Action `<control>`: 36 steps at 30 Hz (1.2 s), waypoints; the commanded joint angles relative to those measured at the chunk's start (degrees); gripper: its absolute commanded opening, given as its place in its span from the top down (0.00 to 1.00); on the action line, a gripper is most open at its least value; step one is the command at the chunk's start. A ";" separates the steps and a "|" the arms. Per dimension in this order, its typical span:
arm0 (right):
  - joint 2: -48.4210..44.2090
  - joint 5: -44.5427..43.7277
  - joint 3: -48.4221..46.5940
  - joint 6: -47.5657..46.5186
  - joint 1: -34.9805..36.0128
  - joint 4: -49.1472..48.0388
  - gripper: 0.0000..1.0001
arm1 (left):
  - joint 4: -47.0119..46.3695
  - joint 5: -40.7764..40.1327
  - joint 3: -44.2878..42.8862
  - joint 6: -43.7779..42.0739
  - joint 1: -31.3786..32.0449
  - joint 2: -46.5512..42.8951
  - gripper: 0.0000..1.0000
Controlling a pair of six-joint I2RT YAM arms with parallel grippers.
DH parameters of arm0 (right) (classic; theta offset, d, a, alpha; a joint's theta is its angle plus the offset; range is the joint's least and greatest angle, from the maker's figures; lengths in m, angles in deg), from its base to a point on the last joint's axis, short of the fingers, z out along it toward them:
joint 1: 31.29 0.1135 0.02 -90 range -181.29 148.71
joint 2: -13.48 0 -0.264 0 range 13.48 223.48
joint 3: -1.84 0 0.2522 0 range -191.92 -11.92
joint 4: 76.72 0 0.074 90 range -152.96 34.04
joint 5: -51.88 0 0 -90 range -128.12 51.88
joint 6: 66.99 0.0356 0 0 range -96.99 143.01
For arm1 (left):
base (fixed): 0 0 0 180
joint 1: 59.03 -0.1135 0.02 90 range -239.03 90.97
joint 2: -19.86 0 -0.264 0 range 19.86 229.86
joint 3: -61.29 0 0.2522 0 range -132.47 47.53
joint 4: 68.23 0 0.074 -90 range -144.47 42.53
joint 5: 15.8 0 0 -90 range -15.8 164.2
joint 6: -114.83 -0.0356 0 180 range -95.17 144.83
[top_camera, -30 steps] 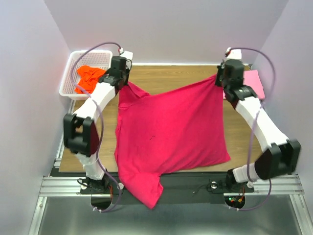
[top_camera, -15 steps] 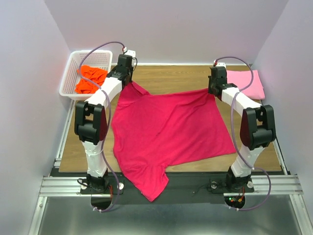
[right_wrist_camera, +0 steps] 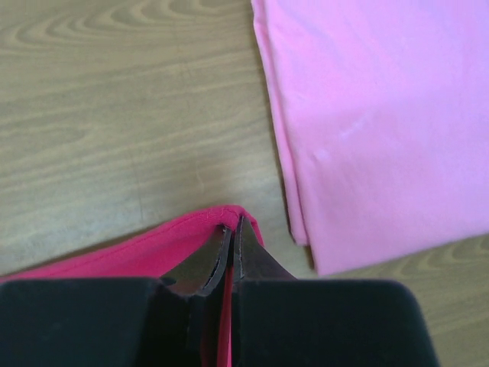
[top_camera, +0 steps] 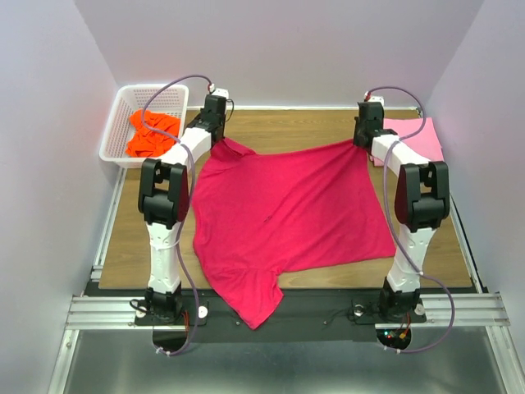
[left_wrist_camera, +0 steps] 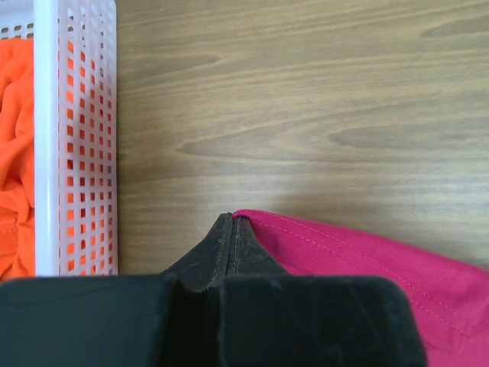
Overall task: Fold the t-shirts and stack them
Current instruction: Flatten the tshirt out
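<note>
Red soft cloth t-shirt [top_camera: 287, 209] lies spread over the wooden worktop [top_camera: 279, 127], one end hanging off the near edge. Left gripper [left_wrist_camera: 231, 229] and right gripper [right_wrist_camera: 233, 233] each pinch a far corner, I think. Light, floppy; hold it by corners.

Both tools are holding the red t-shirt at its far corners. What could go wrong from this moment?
1. The left tool and right tool each pinch only a thin edge of the red t-shirt; a corner may slip out.
2. One sleeve hangs over the table's near edge; it may drag or snag when pulled.
3. The right corner lies close to the folded pink t-shirt; a move could rumple it.
</note>
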 commanded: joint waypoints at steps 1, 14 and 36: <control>3.30 -0.66 -5.86 0.59 -0.97 -3.29 0.99 | -2.93 -1.27 -6.85 0.93 -0.59 0.66 1.00; -2.20 0.38 -6.67 5.15 -1.24 -2.68 0.33 | -5.92 5.93 -7.84 5.93 -0.85 -6.60 0.22; -44.40 10.33 47.20 29.06 -2.99 14.72 0.49 | -0.90 16.66 51.50 25.72 3.19 -41.88 0.50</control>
